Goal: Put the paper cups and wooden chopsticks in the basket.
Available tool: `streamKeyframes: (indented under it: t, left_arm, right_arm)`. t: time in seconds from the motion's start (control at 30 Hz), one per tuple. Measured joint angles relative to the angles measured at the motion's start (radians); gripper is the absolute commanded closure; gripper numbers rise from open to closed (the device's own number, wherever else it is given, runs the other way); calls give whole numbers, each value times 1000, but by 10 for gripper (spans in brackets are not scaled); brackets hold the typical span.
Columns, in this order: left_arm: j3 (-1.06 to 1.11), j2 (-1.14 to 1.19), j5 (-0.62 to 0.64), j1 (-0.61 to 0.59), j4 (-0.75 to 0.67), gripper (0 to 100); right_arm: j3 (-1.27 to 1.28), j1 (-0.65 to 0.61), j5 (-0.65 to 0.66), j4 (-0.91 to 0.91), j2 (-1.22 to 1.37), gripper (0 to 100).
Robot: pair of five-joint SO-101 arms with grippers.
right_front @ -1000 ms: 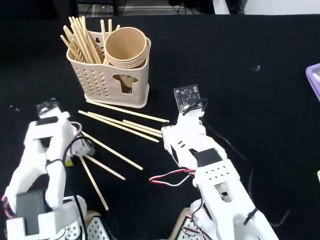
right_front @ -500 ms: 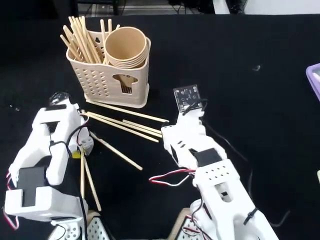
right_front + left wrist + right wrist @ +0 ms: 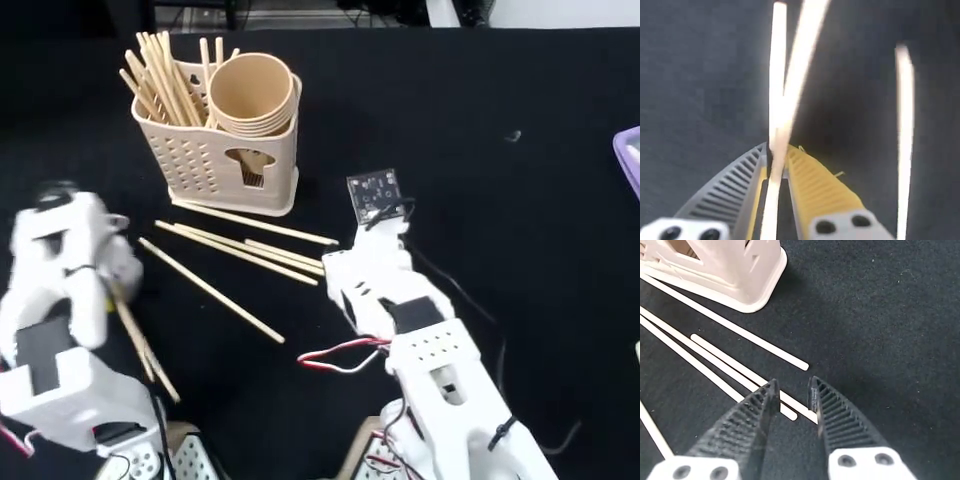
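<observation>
Chopsticks (image 3: 776, 75) (two), pinched inside left hand (image 3: 776, 149)

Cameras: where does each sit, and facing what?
High view: fixed above, looking down on the beige perforated plastic basket, white left arm, white right arm.
Left wrist view: on the left arm, along jaws shut on pale wooden chopsticks.
Right wrist view: on the right arm, past open jaws, facing the basket.
Shared: high and right wrist views, the basket.

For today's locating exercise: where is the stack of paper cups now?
High view: the stack of paper cups sits upright in the basket, far left of the table, beside the chopsticks standing in it.
</observation>
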Motion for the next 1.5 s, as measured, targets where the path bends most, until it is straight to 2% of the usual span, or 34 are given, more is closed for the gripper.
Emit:
streamKeyframes:
  t: [0.2,0.3,0.47,0.6,0.83,1.07,1.23,1.33,1.5]
  left_arm:
    - [-100,3,0,-212,-92,970]
    - [-100,3,0,-264,-110,938]
    - [-86,41,-81,-265,-75,859]
    - [-80,74,-140,-270,-66,859]
    - [-81,81,-146,-279,-58,859]
    - [-118,94,-147,-376,-49,855]
    - [-121,110,-238,-413,-55,858]
    - [-126,129,-250,-413,-55,860]
    - [-153,164,-252,-413,-48,973]
  right_arm:
    - [0,0,0,0,0,896]
    - [0,0,0,0,0,896]
    - [0,0,0,0,0,896]
    - [0,0,0,0,0,896]
    - [0,0,0,0,0,896]
    - [0,0,0,0,0,896]
    - [0,0,0,0,0,896]
    - [0,0,0,0,0,896]
    - [0,0,0,0,0,896]
